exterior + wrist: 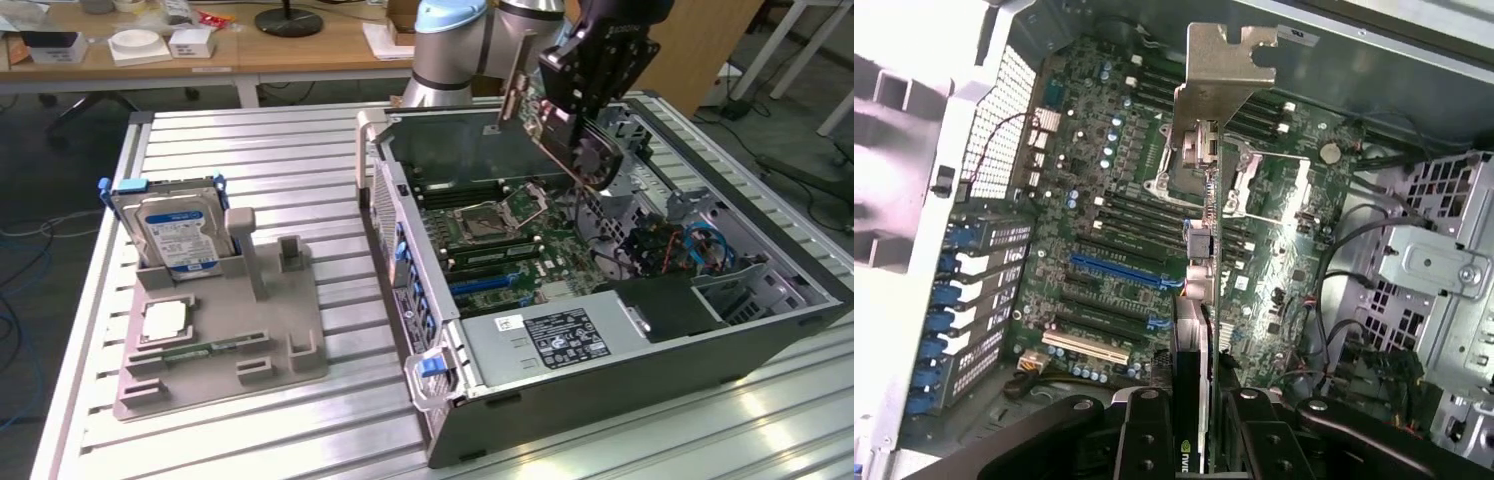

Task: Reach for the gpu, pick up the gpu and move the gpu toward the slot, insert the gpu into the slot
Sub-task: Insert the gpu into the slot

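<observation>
Contact made: gripper (597, 75) partway closed and clamped on the gpu (567, 125), fingers (1144, 440) pressed against both flat faces of the card. Held in the air above the open case (641, 360), over the end of the case nearest the arm's base (447, 60), tilted off the vertical, silver bracket (1219, 75) at the end away from the gripper. Seen edge-on from the wrist, hanging over the motherboard (1084, 200) inside the case, clear of the board. Blue slot (1122, 272) on that board, inside the case near its vented rear wall, not yet filled; gpu apart from it, lined up over the CPU socket (1199, 165) in the wrist view. Outside the case, on the ribbed table (267, 170): grey fixture (220, 340) with a hard drive (167, 230) standing upright in it.
</observation>
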Robot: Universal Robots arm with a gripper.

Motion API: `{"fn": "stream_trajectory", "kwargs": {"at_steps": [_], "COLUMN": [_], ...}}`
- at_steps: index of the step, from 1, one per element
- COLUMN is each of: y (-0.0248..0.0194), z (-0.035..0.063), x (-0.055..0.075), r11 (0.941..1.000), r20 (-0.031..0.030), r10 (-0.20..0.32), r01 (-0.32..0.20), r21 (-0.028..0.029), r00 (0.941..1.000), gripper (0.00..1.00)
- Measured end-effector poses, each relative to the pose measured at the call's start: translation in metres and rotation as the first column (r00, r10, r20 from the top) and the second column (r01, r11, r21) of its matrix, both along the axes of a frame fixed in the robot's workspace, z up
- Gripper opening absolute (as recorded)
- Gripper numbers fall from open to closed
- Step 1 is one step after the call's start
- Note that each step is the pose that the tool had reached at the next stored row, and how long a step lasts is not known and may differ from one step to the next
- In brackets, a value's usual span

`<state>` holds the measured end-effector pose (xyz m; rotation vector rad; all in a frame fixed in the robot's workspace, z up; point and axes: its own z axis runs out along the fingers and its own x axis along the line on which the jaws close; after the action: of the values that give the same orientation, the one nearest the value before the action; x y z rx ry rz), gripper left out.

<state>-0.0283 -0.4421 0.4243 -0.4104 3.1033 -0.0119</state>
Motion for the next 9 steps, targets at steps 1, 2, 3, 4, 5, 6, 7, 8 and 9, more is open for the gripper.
{"fn": "stream_trajectory", "kwargs": {"at_steps": [1,2,3,4,5,6,7,8,9], "y": [0.0000,0.0000,0.0000,0.0000,0.0000,0.0000,0.0000,0.0000,0.0000], "z": [0.0000,0.0000,0.0000,0.0000,0.0000,0.0000,0.0000,0.0000,0.0000], "x": [0.0000,0.0000,0.0000,0.0000,0.0000,0.0000,0.0001,0.0001,0.0000], "r11": [1.0000,0.9998,0.9997,0.9995,0.9993,0.9990,0.9987,0.9982,0.9971], "r20": [0.0000,0.0000,0.0000,0.0000,0.0000,0.0000,0.0000,0.0000,0.0000], "r10": [0.009,0.018,0.026,0.032,0.038,0.044,0.051,0.061,0.076], "r01": [-0.009,-0.018,-0.026,-0.032,-0.038,-0.044,-0.051,-0.061,-0.076], "r21": [-0.0001,0.0000,0.0000,-0.0001,0.0000,0.0001,0.0001,0.0002,0.0001], "r00": [1.0000,0.9998,0.9997,0.9995,0.9993,0.9990,0.9987,0.9982,0.9971], "gripper": [0.26,0.26,0.26,0.26,0.26,0.26,0.26,0.26,0.26]}}
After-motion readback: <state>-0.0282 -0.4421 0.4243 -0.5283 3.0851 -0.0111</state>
